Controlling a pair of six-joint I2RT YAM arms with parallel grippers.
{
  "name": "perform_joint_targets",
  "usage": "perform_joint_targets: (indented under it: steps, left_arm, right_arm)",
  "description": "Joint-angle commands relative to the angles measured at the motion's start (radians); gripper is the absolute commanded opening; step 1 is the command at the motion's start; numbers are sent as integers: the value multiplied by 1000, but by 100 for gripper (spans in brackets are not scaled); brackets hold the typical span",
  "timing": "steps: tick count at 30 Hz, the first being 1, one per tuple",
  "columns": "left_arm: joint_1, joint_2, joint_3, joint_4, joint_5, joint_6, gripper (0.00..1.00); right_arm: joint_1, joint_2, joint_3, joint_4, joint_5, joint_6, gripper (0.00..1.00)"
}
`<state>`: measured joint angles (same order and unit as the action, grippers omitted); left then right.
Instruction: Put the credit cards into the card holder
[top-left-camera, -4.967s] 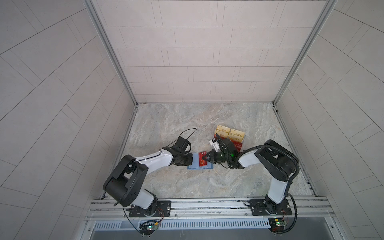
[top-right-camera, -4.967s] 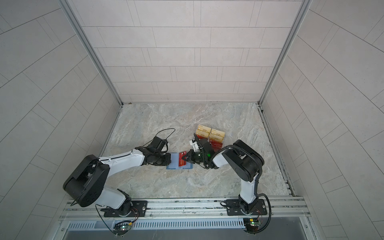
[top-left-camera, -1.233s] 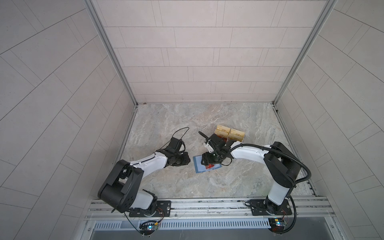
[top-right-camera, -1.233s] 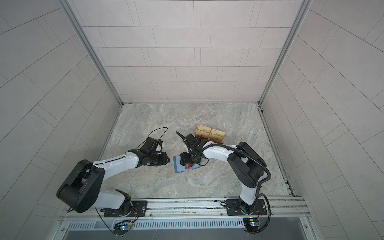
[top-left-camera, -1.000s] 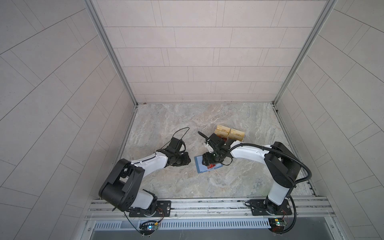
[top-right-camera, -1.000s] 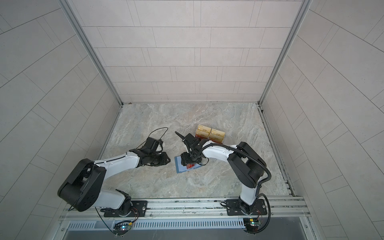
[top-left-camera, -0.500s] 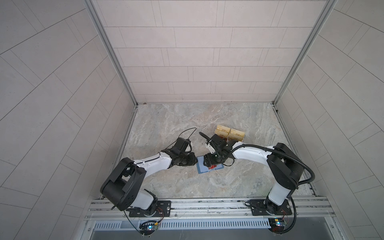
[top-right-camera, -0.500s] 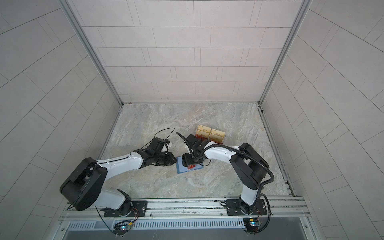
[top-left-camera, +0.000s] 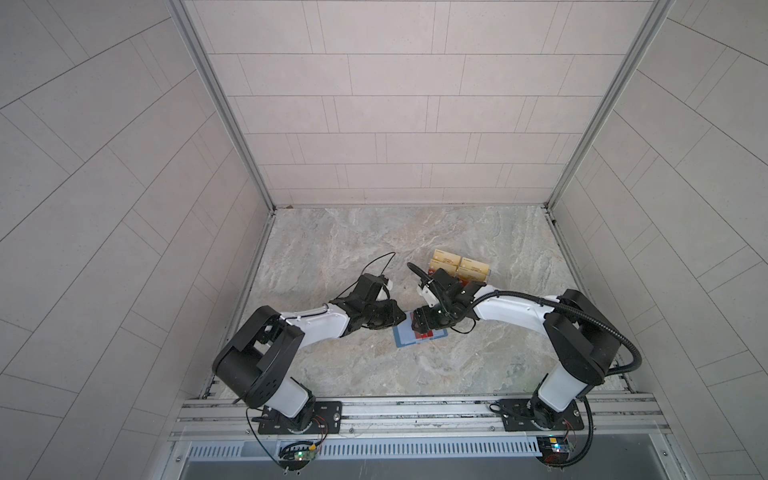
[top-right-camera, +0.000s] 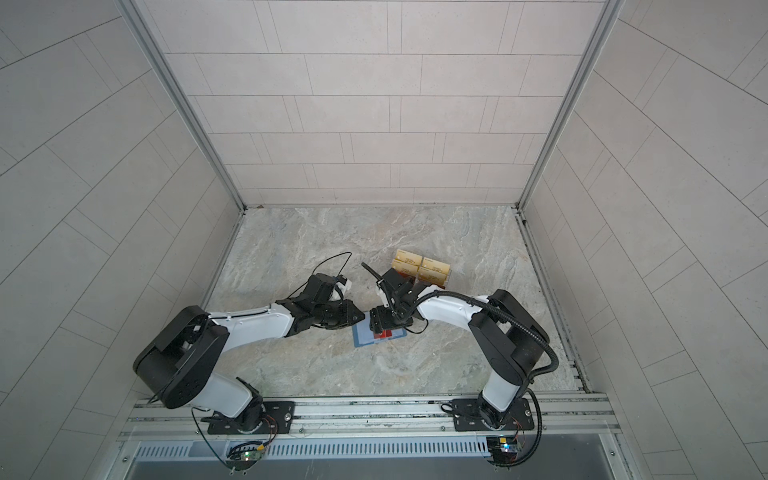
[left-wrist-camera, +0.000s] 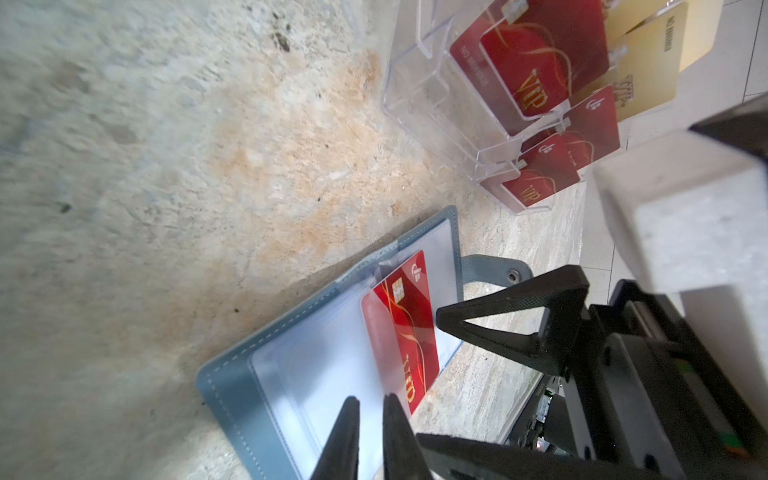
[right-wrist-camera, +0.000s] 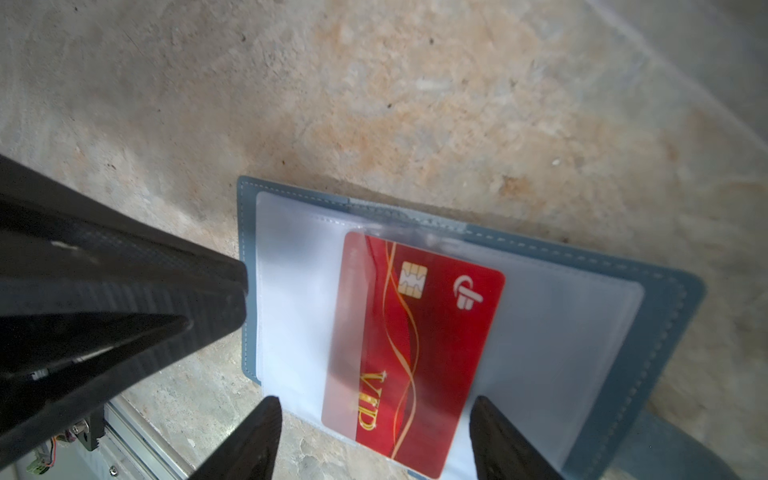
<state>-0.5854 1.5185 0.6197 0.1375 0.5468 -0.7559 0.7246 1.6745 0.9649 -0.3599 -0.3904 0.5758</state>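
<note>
One credit card partly sleeved in the card holder; right gripper released, left gripper nearly clenched. More red cards wait in the rack.

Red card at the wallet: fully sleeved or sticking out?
Partly in. Right wrist view: one strip of the red card looks frosted under the clear sleeve of the wallet; the rest is bare.
</note>
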Motion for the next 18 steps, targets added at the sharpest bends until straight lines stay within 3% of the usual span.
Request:
perform_joint_targets:
  steps: [1, 8, 18]
  left_arm:
    - [6, -41, -21, -36, -24, 3, 18]
    - [51, -83, -52, -148, -50, 55, 20]
    - [63, -45, -73, -171, -54, 79, 18]
  right_arm:
    - [3, -1, 2, -15, 4, -14, 74]
    - [6, 29, 28, -22, 2, -17, 75]
    - [26, 64, 64, -12, -26, 12, 74]
